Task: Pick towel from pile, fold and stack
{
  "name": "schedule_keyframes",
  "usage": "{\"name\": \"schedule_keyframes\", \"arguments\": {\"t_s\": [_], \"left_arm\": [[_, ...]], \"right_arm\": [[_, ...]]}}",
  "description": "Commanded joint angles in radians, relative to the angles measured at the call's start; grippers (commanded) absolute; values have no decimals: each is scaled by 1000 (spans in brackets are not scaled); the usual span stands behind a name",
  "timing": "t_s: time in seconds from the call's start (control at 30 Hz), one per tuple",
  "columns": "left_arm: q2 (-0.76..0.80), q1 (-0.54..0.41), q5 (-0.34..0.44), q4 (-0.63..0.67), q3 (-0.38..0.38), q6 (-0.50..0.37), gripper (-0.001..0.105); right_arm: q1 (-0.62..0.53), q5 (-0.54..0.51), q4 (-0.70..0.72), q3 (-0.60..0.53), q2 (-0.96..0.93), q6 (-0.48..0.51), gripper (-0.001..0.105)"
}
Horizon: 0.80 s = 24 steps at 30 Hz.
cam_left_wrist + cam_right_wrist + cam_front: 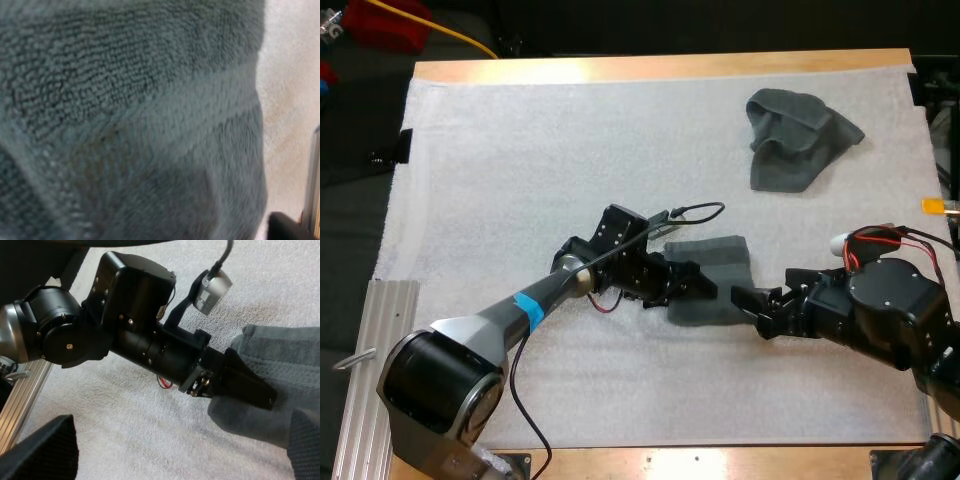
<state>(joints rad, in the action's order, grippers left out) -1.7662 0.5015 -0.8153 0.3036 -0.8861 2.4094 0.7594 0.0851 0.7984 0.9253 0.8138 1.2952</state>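
A folded grey-green towel (720, 275) lies flat on the white mat (520, 160), right of centre. My left gripper (698, 282) reaches it from the left and is shut on its near left edge. In the right wrist view, one black finger of that left gripper (250, 390) presses on the towel (285, 365). The left wrist view sits close over the towel's weave (130, 120). My right gripper (748, 305) stands open at the towel's near right corner, its fingers (45, 450) wide apart. A crumpled towel (800, 135) rests at the far right.
An aluminium rail (370, 340) runs along the mat's left side near my left arm's base. The table's wooden edge (660, 68) borders the far side. Bare mat spreads over the left half and the near strip (670, 390).
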Motion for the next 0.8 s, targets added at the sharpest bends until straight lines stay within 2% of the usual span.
{"name": "schedule_keyframes", "arguments": {"t_s": [0.0, 0.07, 0.1, 0.17, 0.2, 0.4, 0.5, 0.63, 0.7, 0.77], "left_arm": [[1, 8, 0, -18, -8, 9, 51], [1, 12, 11, -22, -8, 4, 32], [1, 12, 9, -22, -8, -8, 25], [1, 12, -11, -20, -8, -73, 5], [1, 12, -11, -15, -8, -82, 0], [1, 9, -14, 16, -8, -134, 0], [5, -10, -10, 76, -16, -187, 0], [4, -63, -5, 201, -31, -264, 0], [4, -95, 24, 263, -40, -313, 0], [4, -140, 77, 363, -55, -399, 0]], "right_arm": [[2, 8, -1, 2, -5, 2, 82], [2, 8, -1, 2, -5, 2, 82], [2, 8, -1, 2, -5, 2, 82], [2, 8, -1, 2, -5, 2, 82], [2, 8, -1, 2, -5, 2, 82], [2, 9, -1, 2, -5, -20, 82], [2, 9, -1, 2, -5, -36, 82], [2, 9, -1, 2, -5, -36, 82], [2, 9, -1, 2, -5, -36, 82], [2, 9, -1, 2, -5, -36, 82]]}}
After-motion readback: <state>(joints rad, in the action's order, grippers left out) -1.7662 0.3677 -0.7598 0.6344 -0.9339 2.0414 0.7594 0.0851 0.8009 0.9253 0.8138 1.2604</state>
